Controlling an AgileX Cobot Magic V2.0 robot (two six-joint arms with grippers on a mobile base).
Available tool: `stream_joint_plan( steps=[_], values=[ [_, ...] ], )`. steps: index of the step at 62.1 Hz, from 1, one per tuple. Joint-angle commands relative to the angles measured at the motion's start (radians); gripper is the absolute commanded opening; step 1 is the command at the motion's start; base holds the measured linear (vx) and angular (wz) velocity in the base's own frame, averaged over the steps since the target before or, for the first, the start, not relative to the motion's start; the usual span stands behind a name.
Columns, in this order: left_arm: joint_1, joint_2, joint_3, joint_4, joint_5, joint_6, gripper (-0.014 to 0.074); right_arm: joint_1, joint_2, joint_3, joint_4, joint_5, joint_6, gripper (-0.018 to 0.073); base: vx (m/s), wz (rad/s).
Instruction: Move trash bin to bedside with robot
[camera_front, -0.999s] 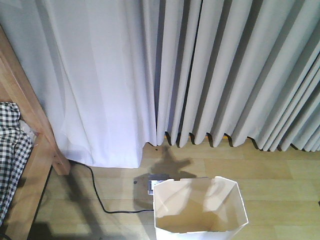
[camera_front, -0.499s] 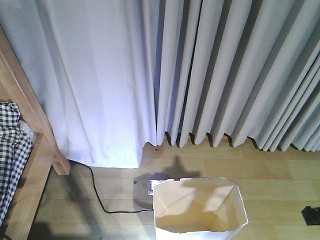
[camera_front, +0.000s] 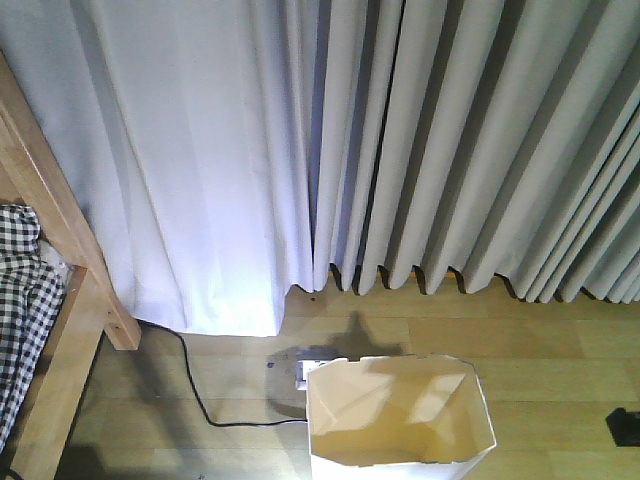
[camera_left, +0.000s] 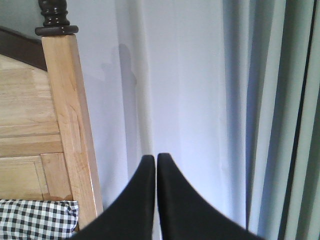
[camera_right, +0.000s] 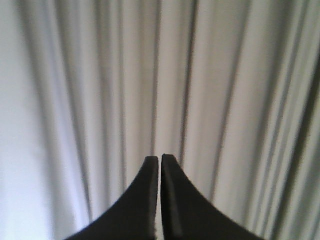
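Standing on the floor below my raised hands, the trash bin (camera_front: 400, 415) sits well apart from the bed (camera_front: 55, 300) off to my left. My left hand (camera_left: 156, 165) and right hand (camera_right: 160, 165) are both clenched on nothing (only curtain ahead). I judge the closing stretch to the bedside remains.

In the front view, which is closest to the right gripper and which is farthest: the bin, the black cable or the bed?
From the right gripper, at the right edge near the floor:
1. Bin: just to its left, at bottom centre.
2. Black cable: on the floor, left of the bin.
3. Bed: at the far left edge.
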Motion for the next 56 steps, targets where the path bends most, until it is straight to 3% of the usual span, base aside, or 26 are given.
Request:
stream_joint_plan(
  steps=[1, 15, 56],
  values=[
    [-0.006, -0.005, 0.012, -0.009, -0.074, -0.014, -0.0006, -0.04, -0.012, 0.001, -0.007, -0.086, 0.005, -0.0008, 0.0, 0.0],
    [-0.006, -0.005, 0.012, -0.009, -0.074, -0.014, -0.0006, -0.002, -0.012, 0.001, -0.01, -0.085, 0.001, -0.0008, 0.0, 0.0],
    [-0.006, -0.005, 0.012, -0.009, -0.074, -0.014, -0.0006, -0.002, -0.012, 0.001, -0.01, -0.077, 0.001, -0.0008, 0.0, 0.0]
  ],
)
